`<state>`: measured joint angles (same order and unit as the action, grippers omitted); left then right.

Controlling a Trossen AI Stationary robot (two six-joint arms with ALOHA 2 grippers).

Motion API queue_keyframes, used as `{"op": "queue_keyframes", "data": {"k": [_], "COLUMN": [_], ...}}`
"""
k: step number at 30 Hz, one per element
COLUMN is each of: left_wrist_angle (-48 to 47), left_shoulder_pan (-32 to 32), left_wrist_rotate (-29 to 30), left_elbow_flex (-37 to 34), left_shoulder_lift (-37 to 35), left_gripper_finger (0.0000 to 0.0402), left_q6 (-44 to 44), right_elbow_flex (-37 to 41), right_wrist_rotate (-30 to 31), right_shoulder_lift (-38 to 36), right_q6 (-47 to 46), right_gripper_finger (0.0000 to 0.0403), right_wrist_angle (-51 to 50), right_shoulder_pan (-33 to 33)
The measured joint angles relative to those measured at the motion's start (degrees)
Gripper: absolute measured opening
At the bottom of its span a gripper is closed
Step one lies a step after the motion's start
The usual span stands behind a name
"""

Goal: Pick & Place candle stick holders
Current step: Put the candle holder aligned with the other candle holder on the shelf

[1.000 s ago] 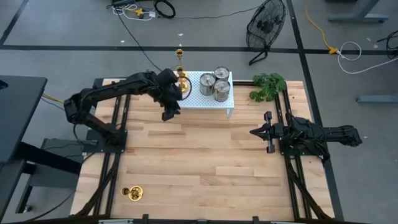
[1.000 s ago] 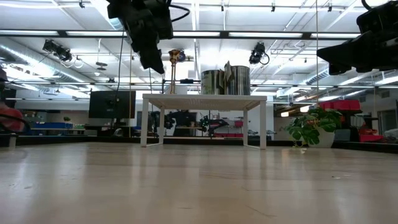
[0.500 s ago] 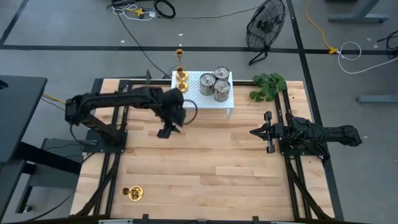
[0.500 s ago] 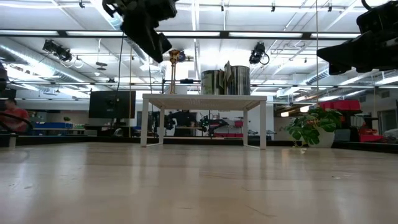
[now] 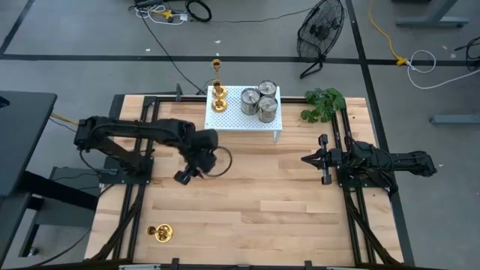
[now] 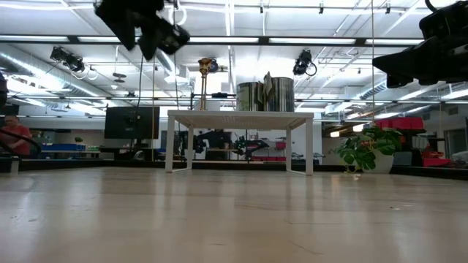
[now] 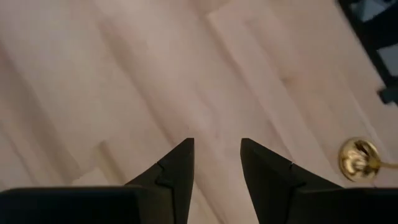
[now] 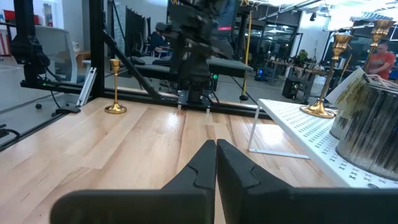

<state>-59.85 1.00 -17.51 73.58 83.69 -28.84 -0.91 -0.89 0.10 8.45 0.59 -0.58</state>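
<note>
Two gold candle stick holders stand on the left end of the white perforated rack (image 5: 238, 120). Three squat silver holders (image 5: 259, 100) stand beside them on the rack. A third gold holder (image 5: 160, 233) stands on its round base near the table's front left; it also shows in the left wrist view (image 7: 357, 158). My left gripper (image 5: 182, 176) is open and empty above bare table, between the rack and the front-left holder. My right gripper (image 5: 304, 159) is shut and empty at the table's right.
A green leafy plant (image 5: 324, 103) sits at the far right corner beside the rack. Bare wood lies across the table's middle and near side. A person in red shows in the room beyond the table (image 6: 11, 131).
My left gripper has drawn back from the rack's left end toward the table's near edge and somewhat to the left, empty. The gold holders on the rack have stayed in place.
</note>
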Motion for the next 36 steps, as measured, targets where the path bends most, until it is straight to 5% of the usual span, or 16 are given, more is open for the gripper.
{"op": "queue_keyframes", "data": {"k": [11, 19, 36], "left_wrist_angle": [0.3, -0.3, 1.0], "left_shoulder_pan": [-14.1, -19.8, -29.6], "left_wrist_rotate": [4.3, 4.4, 0.7], "left_elbow_flex": [-0.5, -9.1, -24.3], "left_shoulder_lift": [-7.7, -15.5, -24.2], "left_gripper_finger": [0.0138, 0.0141, 0.0236], "left_q6": [-2.5, -2.3, -1.4], "right_elbow_flex": [0.0, 0.0, 0.0], "right_wrist_rotate": [0.0, 0.0, 0.0], "right_shoulder_lift": [0.0, 0.0, 0.0], "right_q6": [0.0, 0.0, 0.0], "right_gripper_finger": [0.0017, 0.0017, 0.0017], "right_wrist_angle": [0.1, 0.1, 0.1], "right_shoulder_pan": [0.0, 0.0, 0.0]}}
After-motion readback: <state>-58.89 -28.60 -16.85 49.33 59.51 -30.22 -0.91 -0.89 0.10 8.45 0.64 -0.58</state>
